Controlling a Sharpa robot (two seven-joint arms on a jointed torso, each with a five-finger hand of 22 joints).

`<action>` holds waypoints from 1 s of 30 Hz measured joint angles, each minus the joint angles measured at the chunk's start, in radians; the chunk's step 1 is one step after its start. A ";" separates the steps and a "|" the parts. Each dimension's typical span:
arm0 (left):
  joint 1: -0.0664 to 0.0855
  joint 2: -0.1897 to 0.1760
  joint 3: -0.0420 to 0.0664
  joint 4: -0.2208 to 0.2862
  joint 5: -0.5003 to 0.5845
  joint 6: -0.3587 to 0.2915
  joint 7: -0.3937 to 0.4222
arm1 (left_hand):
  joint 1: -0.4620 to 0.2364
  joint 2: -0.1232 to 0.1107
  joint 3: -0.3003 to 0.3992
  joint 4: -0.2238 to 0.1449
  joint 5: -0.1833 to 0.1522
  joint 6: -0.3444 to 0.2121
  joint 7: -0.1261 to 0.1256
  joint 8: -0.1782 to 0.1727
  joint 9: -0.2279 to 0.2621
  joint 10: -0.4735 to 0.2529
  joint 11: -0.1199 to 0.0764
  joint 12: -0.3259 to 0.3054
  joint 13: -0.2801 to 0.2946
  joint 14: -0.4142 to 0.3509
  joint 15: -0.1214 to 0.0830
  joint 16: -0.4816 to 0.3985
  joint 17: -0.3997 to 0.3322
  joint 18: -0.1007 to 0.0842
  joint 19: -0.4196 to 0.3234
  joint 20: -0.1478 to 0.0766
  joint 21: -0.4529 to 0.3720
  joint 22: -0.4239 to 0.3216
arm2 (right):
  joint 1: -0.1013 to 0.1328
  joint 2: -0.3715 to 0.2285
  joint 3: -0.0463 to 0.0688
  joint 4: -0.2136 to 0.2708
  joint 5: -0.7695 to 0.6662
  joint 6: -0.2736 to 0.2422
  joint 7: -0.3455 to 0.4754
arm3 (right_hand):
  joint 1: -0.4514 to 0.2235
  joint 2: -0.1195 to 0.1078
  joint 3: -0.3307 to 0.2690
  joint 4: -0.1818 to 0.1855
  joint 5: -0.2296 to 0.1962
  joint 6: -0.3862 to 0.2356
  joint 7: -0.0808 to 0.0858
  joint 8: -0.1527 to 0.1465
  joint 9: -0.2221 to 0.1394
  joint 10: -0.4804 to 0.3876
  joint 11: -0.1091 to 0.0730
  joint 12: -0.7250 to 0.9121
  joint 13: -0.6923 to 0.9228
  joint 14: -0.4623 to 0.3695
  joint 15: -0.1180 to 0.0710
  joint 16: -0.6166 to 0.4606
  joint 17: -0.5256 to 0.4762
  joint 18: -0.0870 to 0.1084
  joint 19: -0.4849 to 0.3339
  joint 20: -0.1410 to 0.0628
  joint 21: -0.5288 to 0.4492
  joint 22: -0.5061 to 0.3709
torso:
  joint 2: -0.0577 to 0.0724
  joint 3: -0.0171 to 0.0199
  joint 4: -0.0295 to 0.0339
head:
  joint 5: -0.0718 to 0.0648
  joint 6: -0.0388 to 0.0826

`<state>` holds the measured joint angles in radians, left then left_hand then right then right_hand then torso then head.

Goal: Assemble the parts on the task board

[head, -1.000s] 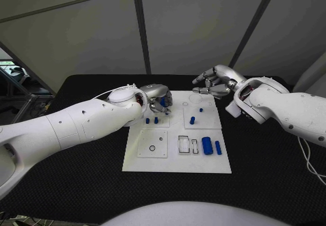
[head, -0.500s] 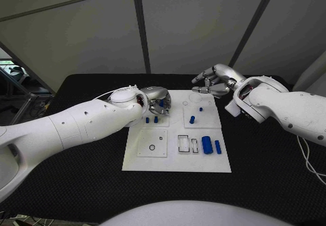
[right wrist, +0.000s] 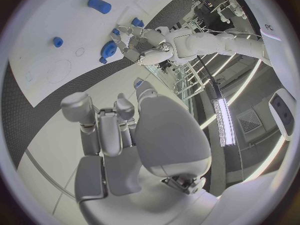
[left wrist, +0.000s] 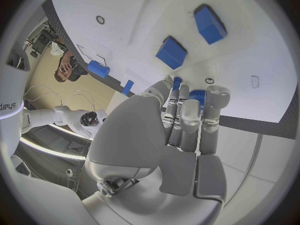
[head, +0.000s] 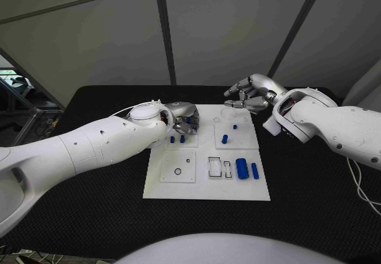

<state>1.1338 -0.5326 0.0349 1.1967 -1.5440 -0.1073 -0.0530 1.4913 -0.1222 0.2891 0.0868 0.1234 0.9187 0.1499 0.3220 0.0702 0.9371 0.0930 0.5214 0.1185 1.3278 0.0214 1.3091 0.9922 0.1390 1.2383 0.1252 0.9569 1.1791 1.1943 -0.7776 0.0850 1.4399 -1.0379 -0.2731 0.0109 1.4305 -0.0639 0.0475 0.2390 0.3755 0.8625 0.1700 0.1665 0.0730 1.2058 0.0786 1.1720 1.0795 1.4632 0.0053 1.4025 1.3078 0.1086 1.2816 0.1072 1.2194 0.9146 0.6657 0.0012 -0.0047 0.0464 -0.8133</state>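
The white task board (head: 206, 184) lies in the middle of the black table. My left hand (head: 184, 117) hovers over its far left corner and pinches a small ridged blue part (left wrist: 197, 95) at its fingertips; the same blue part (right wrist: 109, 49) appears in the right wrist view. Two blue pegs (head: 177, 140) stand just in front of that hand. My right hand (head: 250, 93) hangs above the board's far right corner, its fingers curled in with nothing in them. Two more blue pieces (head: 224, 139) sit in the right far panel.
Two larger blue parts (head: 248, 170) lie at the board's right side beside rectangular slots (head: 215, 168). A ring-shaped recess (head: 178, 172) marks the near left panel. Black table (head: 87, 192) surrounds the board on all sides.
My left hand has sunk slightly toward the board with the blue part, which is now more hidden by its fingers. The right hand has barely moved.
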 measured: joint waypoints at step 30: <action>-0.004 0.013 0.003 -0.021 -0.002 0.000 -0.004 | 0.008 0.000 0.107 -0.040 -0.004 0.057 0.000 -0.033 0.002 0.066 -0.006 -0.046 -0.020 0.043 -0.007 0.054 0.051 -0.001 0.058 -0.007 0.126 0.099 | 0.000 0.003 0.000 0.002 -0.001 0.000 0.000 | 0.000 0.000 0.000 0.000 0.005 0.000 0.000 0.000 0.000 0.000 0.000 0.000 0.000 0.000 0.000 0.000 0.000 0.000 0.000 0.000 0.000 0.000 | 0.000 -0.0001 0.0003 | -0.004 -0.003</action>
<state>1.1299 -0.5191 0.0375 1.1762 -1.5456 -0.1069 -0.0571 1.4992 -0.1222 0.3959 0.0464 0.1192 0.9758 0.1499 0.2887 0.0718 1.0032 0.0873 0.4757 0.0989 1.3711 0.0140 1.3632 1.0429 0.1379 1.2963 0.1182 1.0832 1.2781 1.1943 -0.7749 0.0850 1.4421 -1.0386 -0.2727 0.0109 1.4304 -0.0640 0.0475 0.2389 0.3807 0.8625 0.1700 0.1665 0.0730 1.2059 0.0786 1.1720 1.0796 1.4632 0.0053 1.4025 1.3076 0.1088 1.2816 0.1072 1.2194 0.9147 0.6657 0.0011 -0.0044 0.0422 -0.8163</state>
